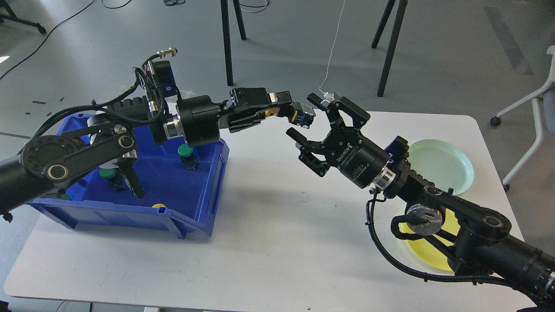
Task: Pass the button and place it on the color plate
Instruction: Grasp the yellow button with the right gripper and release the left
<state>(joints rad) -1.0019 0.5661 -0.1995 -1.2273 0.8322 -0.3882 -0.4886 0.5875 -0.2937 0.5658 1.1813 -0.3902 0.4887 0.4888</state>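
Observation:
My left gripper is shut on a yellow button with a blue-black body, held out over the white table near its far edge. My right gripper is open, and its fingers stand on either side of the button's free end without closing on it. A yellow plate lies at the front right, partly hidden by my right arm. A pale green plate lies behind it at the right.
A blue bin at the left holds green buttons and a yellow one. Black tripod legs stand on the floor beyond the table, and a chair at far right.

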